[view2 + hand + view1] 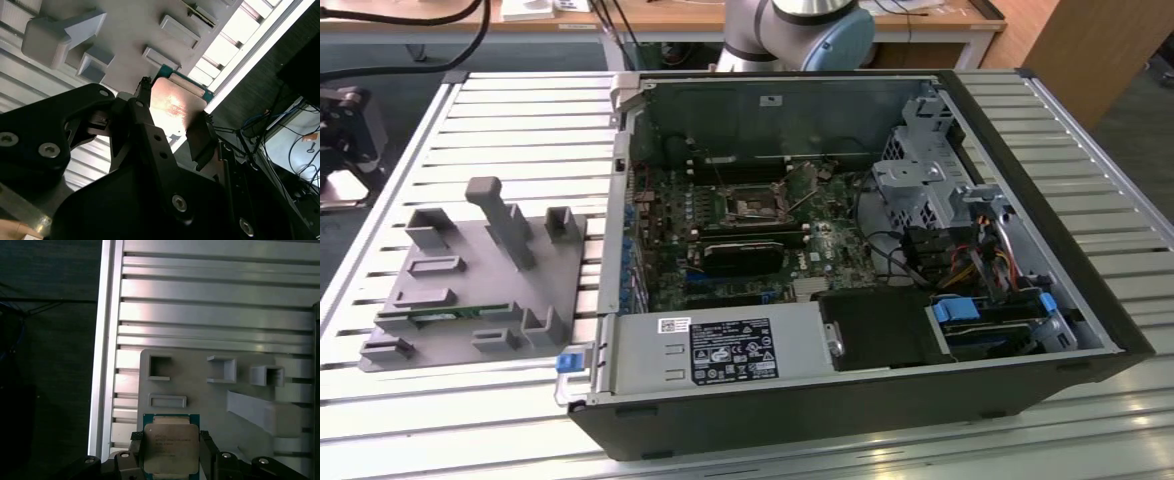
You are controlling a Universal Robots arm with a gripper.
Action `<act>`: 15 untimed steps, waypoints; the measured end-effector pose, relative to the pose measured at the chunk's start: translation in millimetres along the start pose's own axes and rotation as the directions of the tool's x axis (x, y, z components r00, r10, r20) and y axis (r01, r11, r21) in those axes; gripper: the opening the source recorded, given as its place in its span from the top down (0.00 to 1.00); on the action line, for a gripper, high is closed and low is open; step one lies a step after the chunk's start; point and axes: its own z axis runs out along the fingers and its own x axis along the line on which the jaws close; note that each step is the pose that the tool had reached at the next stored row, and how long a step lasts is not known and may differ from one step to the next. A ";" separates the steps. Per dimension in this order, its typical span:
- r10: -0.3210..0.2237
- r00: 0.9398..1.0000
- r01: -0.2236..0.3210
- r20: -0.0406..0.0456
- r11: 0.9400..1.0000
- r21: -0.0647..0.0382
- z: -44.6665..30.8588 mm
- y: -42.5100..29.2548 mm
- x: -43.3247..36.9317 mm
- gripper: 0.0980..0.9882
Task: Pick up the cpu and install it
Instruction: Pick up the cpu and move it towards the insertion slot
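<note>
In both wrist views the cpu (170,446) (175,107), a small square chip with a silver-grey top and a green rim, sits between the black fingers of my gripper (170,452) (172,117). One finger presses on each of two opposite sides, so the gripper is shut on it. The chip hangs over a corner of the grey tray (210,390) (125,25), close to the table's edge. In the exterior view, the dark socket frame (754,207) lies on the motherboard inside the open computer case (854,250).
The grey tray (467,290) stands at the exterior view's left with raised blocks and posts, and a green memory stick (447,316) lies in it. The slatted metal table (520,120) ends near the tray. Cables and drive cages crowd the case's right side.
</note>
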 end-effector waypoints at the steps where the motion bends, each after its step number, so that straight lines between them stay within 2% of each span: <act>1: 0.000 1.000 0.000 0.000 1.000 0.000 -1.3 0.1 0.0 0.51; 15: 0.000 1.000 0.000 0.000 1.000 0.000 -20.1 2.6 0.1 0.51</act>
